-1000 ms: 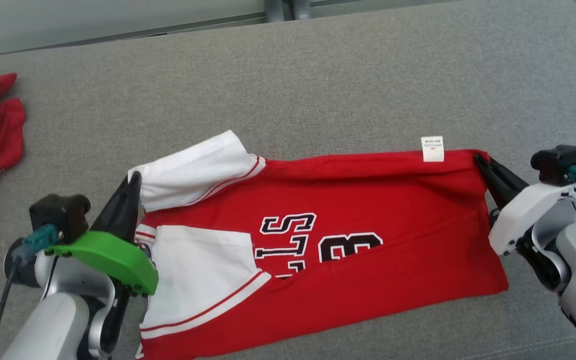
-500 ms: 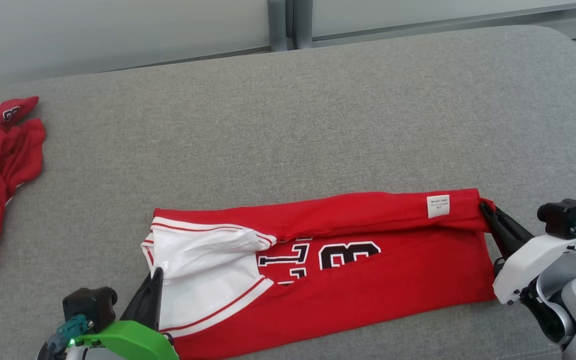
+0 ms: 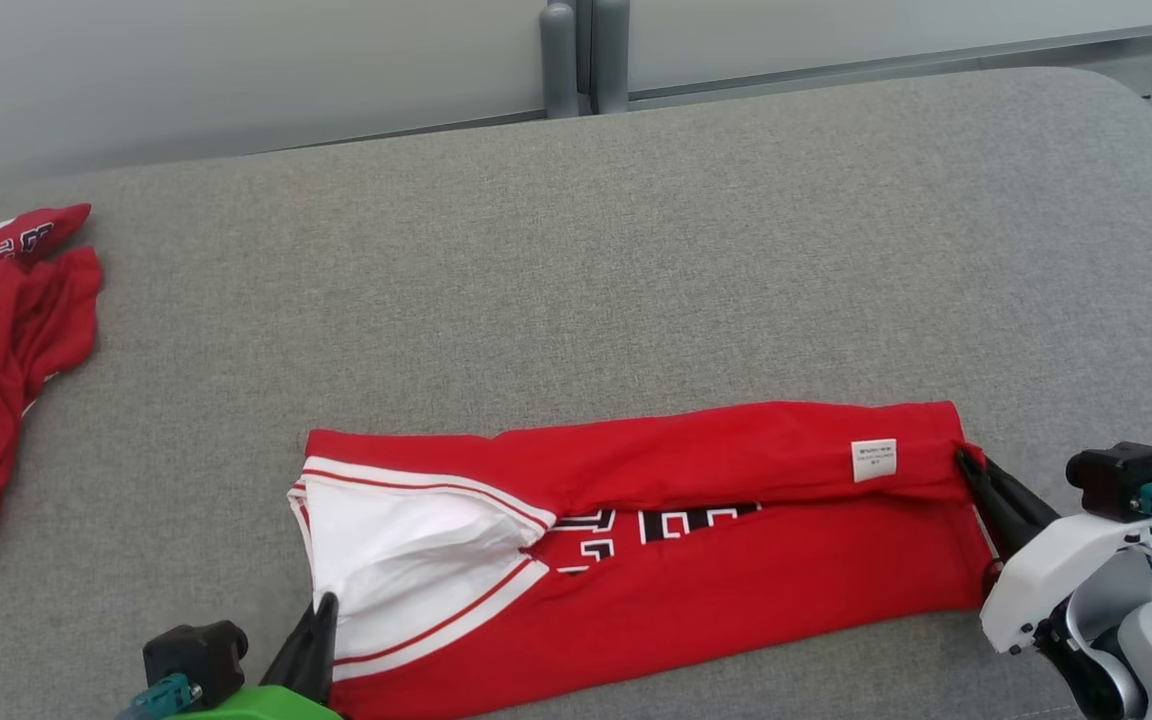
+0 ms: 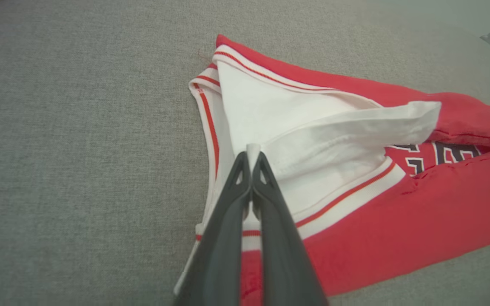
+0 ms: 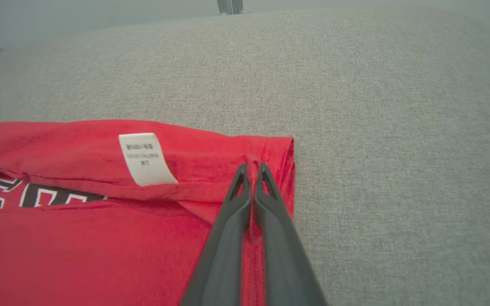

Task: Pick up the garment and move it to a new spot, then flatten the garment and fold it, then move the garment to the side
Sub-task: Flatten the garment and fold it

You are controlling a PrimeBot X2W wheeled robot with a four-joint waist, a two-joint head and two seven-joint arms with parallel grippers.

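The garment (image 3: 696, 570), a soft red jersey with white red-striped sleeves and black-and-white lettering, lies folded lengthwise into a long band on the near part of a grey woven cushion (image 3: 636, 250). The left gripper (image 4: 252, 157) is pinched tight on a white edge, probably the sleeve's, though folds hide which; a sliver of cloth pokes out past its tips. The right gripper (image 5: 252, 168) is clenched on the red hem corner at the opposite end, near a white label (image 5: 145, 159) whose print is too blurred to read. The head view adds a crumpled red cloth (image 3: 6, 340) well apart at the cushion's left.
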